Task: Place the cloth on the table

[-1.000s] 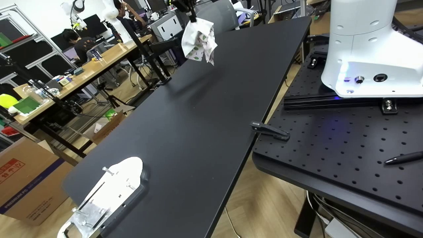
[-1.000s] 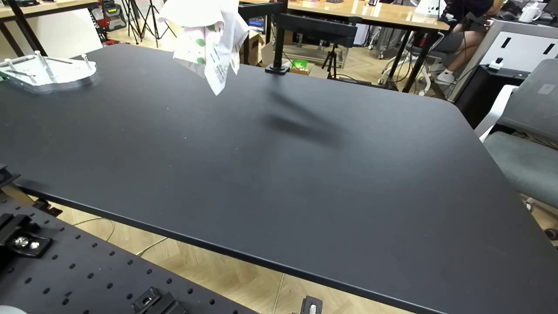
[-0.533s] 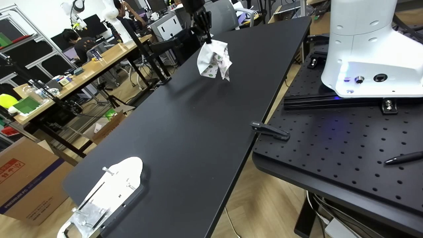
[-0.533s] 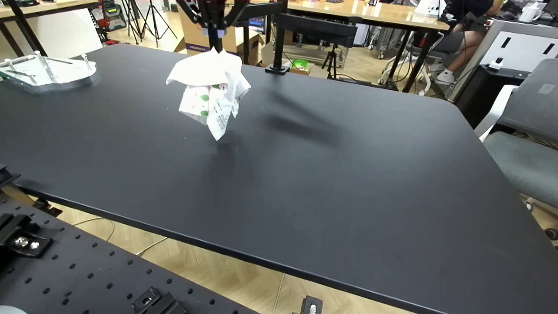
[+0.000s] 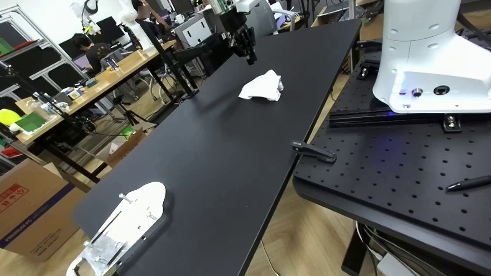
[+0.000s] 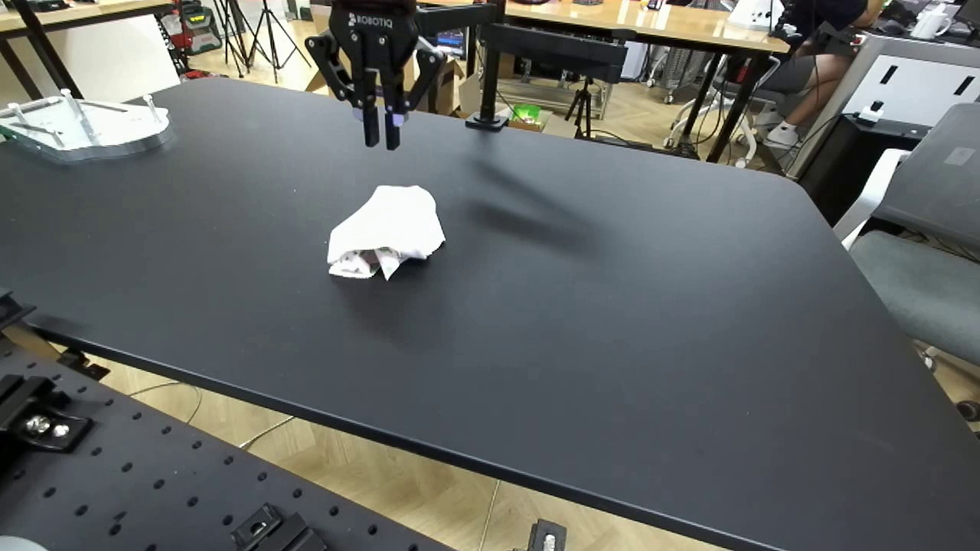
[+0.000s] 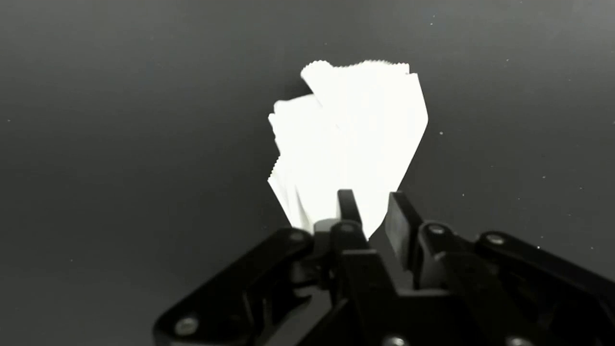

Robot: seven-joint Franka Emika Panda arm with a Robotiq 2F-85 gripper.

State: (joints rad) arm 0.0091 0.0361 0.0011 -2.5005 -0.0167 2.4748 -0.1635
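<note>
The white cloth (image 5: 262,86) lies crumpled on the black table (image 5: 199,165), and it also shows in an exterior view (image 6: 394,226) with a patterned underside visible at its near edge. In the wrist view the cloth (image 7: 353,125) is a bright white patch ahead of the fingers. My gripper (image 6: 382,138) hangs above and behind the cloth, apart from it. Its fingers are parted by a narrow gap with nothing between them, as the wrist view shows (image 7: 370,192). The gripper also shows in an exterior view (image 5: 250,59).
A white metal fixture with upright pegs (image 5: 124,226) lies at one end of the table. A black monitor-arm post (image 6: 486,76) is clamped to the far edge. The white robot base (image 5: 429,65) stands on a perforated black plate (image 5: 383,165). A grey chair (image 6: 926,229) stands beside the table.
The gripper came down with the cloth hanging from it, then its fingers parted. The cloth dropped onto the table, and the gripper is now apart from it.
</note>
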